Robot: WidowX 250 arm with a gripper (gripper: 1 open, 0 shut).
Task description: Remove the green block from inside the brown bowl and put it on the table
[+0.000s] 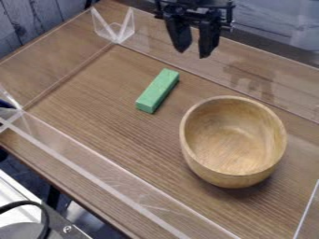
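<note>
The green block (157,91) lies flat on the table (88,121), to the left of the brown bowl (233,140) and apart from it. The bowl stands upright at the right and its inside is bare. My gripper (196,41) hangs at the far edge of the table, pointing down, well above and behind the block. Its two dark fingers (182,37) stand apart with nothing between them, so it is open.
Low clear plastic walls (118,28) run around the tabletop, with a corner at the far left near the gripper. A near wall (75,154) runs along the front left edge. Dark cables (25,219) show at the bottom left, off the table.
</note>
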